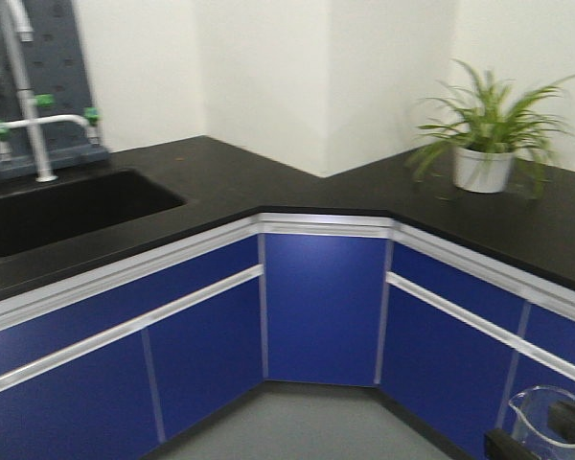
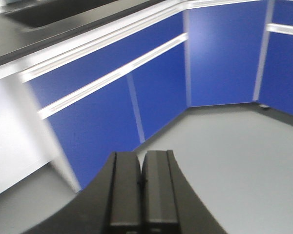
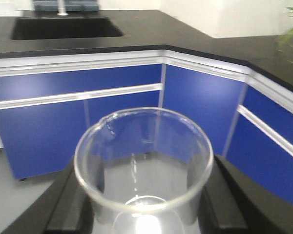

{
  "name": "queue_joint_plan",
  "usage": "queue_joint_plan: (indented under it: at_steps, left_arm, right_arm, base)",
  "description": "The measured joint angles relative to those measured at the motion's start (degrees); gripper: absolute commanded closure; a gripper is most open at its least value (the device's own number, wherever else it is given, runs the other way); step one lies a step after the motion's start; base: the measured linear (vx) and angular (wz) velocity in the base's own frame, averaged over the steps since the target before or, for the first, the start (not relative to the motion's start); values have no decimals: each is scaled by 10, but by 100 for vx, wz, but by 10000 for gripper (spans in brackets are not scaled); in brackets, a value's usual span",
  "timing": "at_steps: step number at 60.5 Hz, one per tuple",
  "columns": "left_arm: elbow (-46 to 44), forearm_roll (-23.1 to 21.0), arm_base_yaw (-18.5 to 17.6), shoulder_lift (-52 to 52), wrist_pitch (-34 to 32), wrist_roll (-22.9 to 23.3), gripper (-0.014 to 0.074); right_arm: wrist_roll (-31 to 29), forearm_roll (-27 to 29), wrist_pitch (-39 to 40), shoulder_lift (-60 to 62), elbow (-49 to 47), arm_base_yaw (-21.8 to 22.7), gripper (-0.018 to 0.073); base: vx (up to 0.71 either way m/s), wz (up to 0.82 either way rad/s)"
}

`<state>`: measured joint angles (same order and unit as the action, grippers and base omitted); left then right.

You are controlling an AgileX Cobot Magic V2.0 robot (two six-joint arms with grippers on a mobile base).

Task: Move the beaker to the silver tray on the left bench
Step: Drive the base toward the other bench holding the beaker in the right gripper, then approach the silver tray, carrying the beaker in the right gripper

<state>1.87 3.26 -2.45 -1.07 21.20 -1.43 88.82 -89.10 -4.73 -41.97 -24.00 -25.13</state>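
Observation:
The beaker (image 3: 142, 161), clear glass with a pour spout, fills the lower middle of the right wrist view, and my right gripper (image 3: 145, 170) is shut on it, one black finger on each side. It also shows at the bottom right of the front view as the beaker (image 1: 553, 422), held above the floor in front of the cabinets. My left gripper (image 2: 142, 157) is shut with nothing in it and points at the floor and cabinet doors. The left bench (image 1: 211, 177) has a black worktop. The silver tray is out of view.
A black sink (image 1: 67, 206) with a white faucet (image 1: 29, 105) is set into the left bench. A potted plant (image 1: 484, 144) stands on the right bench. Blue cabinet doors (image 1: 326, 307) wrap round the corner, with grey floor (image 1: 297, 422) below.

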Motion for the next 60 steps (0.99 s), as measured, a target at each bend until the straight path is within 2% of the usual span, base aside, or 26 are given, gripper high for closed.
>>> queue_joint_plan:
  at_steps: [33, 60]
  left_arm:
    - [0, 0, 0, 0, 0, 0, 595]
    - [0, 0, 0, 0, 0, 0, 595]
  right_arm:
    - [0, 0, 1, 0, 0, 0, 570]
    - [0, 0, 0, 0, 0, 0, 570]
  base:
    - [-13, 53]
    - [1, 52]
